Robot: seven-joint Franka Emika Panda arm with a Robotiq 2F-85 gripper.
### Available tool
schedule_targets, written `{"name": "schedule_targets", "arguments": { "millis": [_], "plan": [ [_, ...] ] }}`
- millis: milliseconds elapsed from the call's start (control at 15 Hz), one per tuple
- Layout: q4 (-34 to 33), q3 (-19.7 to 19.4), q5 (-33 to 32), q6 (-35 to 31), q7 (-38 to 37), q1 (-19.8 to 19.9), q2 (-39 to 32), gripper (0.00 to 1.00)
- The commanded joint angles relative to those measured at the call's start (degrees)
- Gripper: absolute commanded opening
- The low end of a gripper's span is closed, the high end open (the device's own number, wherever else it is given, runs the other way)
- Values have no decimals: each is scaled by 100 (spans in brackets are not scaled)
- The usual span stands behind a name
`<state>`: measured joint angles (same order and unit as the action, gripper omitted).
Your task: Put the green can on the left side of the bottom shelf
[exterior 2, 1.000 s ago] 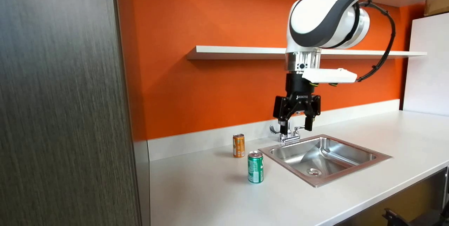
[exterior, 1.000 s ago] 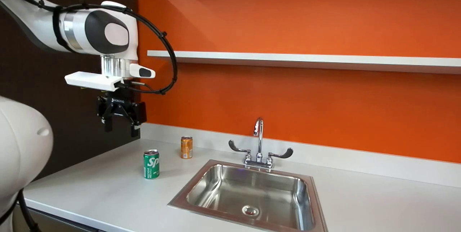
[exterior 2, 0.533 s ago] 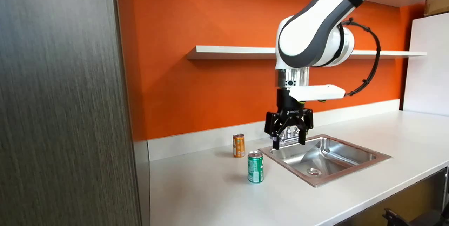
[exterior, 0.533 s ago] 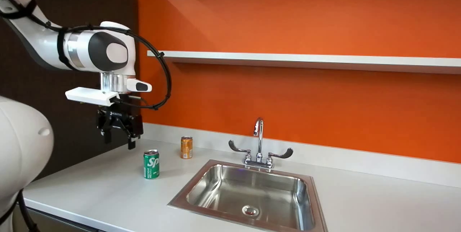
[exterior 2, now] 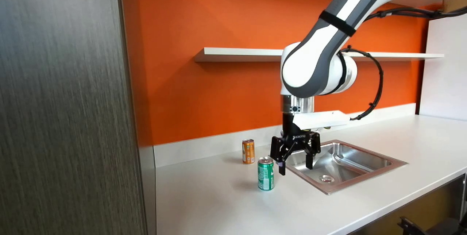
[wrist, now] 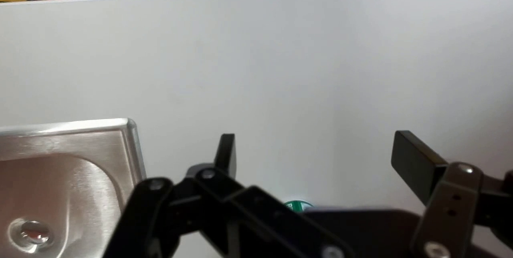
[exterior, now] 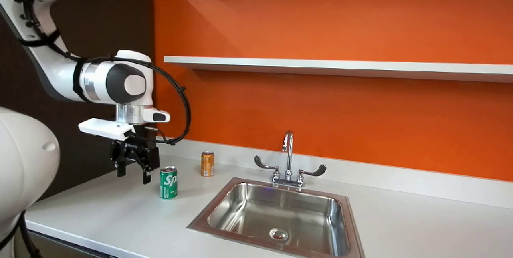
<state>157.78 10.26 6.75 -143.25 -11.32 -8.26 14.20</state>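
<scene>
The green can (exterior: 168,186) (exterior 2: 265,176) stands upright on the countertop, left of the sink, in both exterior views. In the wrist view only a thin green edge of the can (wrist: 295,205) shows, and the gripper's linkage hides the rest. My gripper (exterior: 134,174) (exterior 2: 296,165) points down with its fingers apart. It hangs beside the can at about the height of its top, not around it. The wrist view shows nothing between the fingertips (wrist: 314,142). The bottom shelf (exterior: 336,64) (exterior 2: 240,51) spans the orange wall; the arm hides part of it in an exterior view.
An orange can (exterior: 207,164) (exterior 2: 248,151) stands behind the green can, nearer the wall. The steel sink (exterior: 352,226) (exterior 2: 330,189) and its faucet (exterior: 287,158) are right of the cans. A dark panel (exterior 2: 69,103) borders the countertop.
My gripper has come down steadily from well above the countertop to about the height of the green can's top, and closer to the can in an exterior view. The cans have not moved.
</scene>
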Motion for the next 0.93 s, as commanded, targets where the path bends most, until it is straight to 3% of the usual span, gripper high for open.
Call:
{"name": "schedule_targets", "arguments": {
  "millis": [0, 867],
  "plan": [
    [-140, 86, -111, -406, -227, -9, -534, 100],
    [-753, -65, -494, -1323, -487, -46, -1812, 100]
  ]
}}
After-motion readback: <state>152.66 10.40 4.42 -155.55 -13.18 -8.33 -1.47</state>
